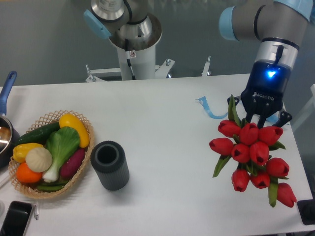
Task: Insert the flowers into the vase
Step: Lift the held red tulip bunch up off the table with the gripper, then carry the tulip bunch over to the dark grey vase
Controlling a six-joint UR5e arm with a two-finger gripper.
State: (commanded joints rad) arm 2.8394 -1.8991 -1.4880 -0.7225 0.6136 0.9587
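Right, flowers (pixel 251 155) bunched directly under pincer (pixel 263 118), vase (pixel 110 164) far off.

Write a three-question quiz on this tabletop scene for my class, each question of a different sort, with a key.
1. True or false: the flowers already stand in the vase.
2. Which thing lies right beside the vase? A) the wicker basket B) the blue strip C) the phone
3. Fill in: the gripper is at the ____ side of the picture.

Key: 1 false, they are at the gripper, far from the vase. 2 A. 3 right.
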